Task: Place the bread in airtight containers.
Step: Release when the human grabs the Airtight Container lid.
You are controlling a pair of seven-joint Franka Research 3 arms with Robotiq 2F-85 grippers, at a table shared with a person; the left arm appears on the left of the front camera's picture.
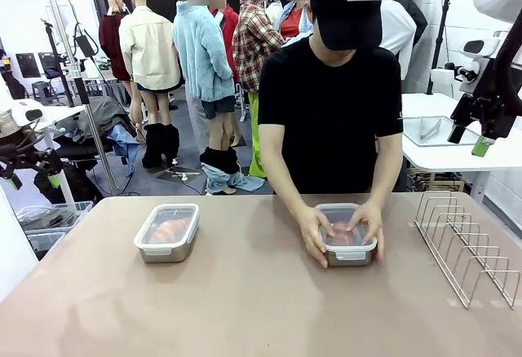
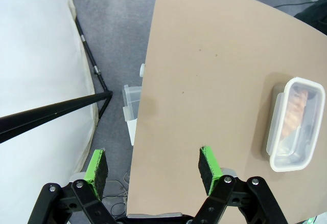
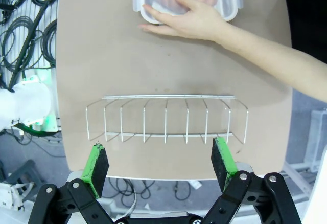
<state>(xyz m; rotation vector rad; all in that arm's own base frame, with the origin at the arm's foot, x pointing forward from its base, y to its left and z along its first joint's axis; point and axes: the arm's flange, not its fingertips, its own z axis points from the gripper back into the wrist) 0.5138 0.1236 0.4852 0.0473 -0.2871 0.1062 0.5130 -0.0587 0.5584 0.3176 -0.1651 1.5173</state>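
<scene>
Bread [image 1: 346,235] sits in the 3 o'clock tin [image 1: 347,247]; hands [image 1: 369,225] should press every lid edge evenly while both claws [image 2: 153,169] [image 3: 161,163] hang open, empty.

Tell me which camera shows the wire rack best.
The right wrist view: the wire rack lies whole and near, just beyond the open right gripper. The front view catches it sideways at the table's right edge.

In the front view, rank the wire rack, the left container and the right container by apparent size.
1. Wire rack, clearly largest.
2. Left container and right container: they look alike, and the person's hands partly cover the right one, so no ranking.
</scene>
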